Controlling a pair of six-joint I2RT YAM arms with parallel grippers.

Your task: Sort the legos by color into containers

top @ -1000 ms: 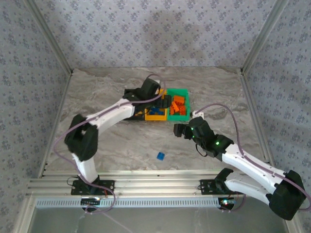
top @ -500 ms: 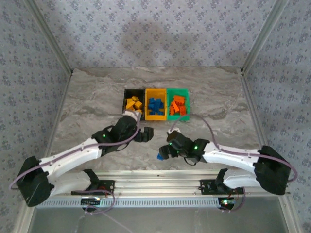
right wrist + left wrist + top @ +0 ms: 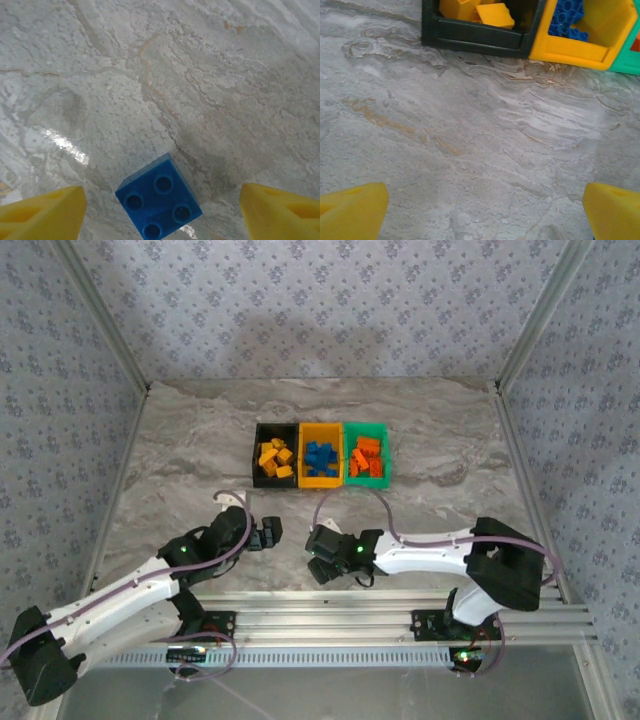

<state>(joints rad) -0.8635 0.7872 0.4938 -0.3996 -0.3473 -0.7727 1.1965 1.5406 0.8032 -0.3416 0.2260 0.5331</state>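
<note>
One square blue lego, four studs up, sat cornerwise, untouched, between the fingers of my released right hand.

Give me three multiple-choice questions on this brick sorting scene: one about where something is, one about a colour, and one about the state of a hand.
1. Where is the loose blue brick?
A) held up in the air
B) on the table, between the right hand's fingers
C) stacked on another brick

2. What colour are the bricks in the black bin?
A) yellow
B) blue
C) green

3. How is the left hand?
A) shut on a brick
B) shut and empty
C) open, with nothing between its fingers

Answers:
1 B: the right wrist view shows it lying on the marble with a finger on each side, neither touching it.
2 A: those bricks show yellow inside the black walls.
3 C: its fingers stand wide apart over bare table.
</note>
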